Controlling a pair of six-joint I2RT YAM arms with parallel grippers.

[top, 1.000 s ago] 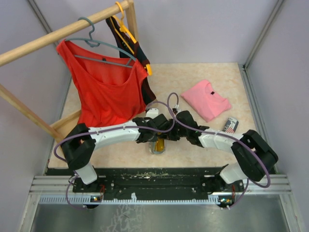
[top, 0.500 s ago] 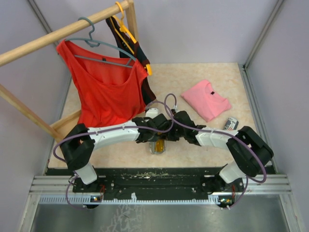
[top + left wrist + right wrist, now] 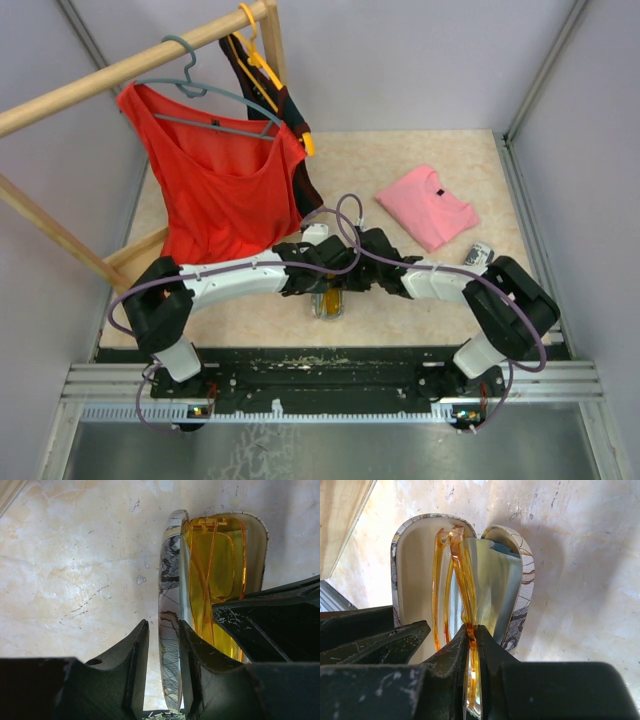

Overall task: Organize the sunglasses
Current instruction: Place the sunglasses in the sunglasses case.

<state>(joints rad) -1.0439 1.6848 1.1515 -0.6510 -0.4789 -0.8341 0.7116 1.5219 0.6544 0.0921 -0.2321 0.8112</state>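
Orange-yellow sunglasses (image 3: 215, 565): folded, standing on edge inside the open case, lenses against one pale shell, thin orange arms showing.
Patterned case (image 3: 170, 580): lying open on the table, towards its near edge, between the two wrists.
Right gripper (image 3: 472, 635): clenched on the sunglasses' orange frame, a finger pressed on either side of it.
Left gripper (image 3: 164, 635): fingers set narrowly astride the case's patterned wall. One lies against it and a sliver of table shows beside the other, so I cannot tell whether it clamps.
Table (image 3: 75, 555): pale, marbled, scuffed.
Pink shirt (image 3: 428, 205): folded, well apart from the case.
Red top (image 3: 225, 190): on a hanger from the wooden rail (image 3: 120, 70).
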